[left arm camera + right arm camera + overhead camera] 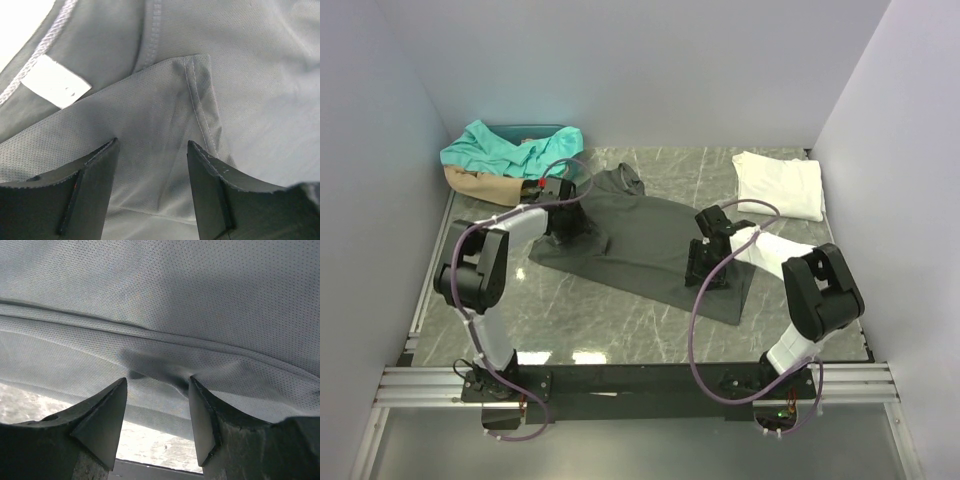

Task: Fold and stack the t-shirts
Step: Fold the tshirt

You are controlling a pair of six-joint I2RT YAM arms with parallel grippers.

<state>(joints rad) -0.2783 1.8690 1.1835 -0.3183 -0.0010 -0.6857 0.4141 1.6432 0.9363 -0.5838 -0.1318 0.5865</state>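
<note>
A dark charcoal grey t-shirt (645, 240) lies partly folded in the middle of the marble table. My left gripper (563, 222) is down on its left shoulder, near the neck. In the left wrist view the left gripper (152, 145) is open over a turned-in sleeve hem (197, 95), with the white neck label (55, 82) at upper left. My right gripper (705, 270) rests on the shirt's right side. The right wrist view has the right gripper (157, 382) open astride the shirt's edge (150, 365), where the cloth puckers at the fingertips. A folded white t-shirt (780, 185) lies at the back right.
Crumpled teal (505, 148) and tan (480, 185) shirts are piled at the back left, against a teal bin (545, 130). White walls enclose the table on three sides. A black rail (640, 385) carrying both arm bases runs along the near edge.
</note>
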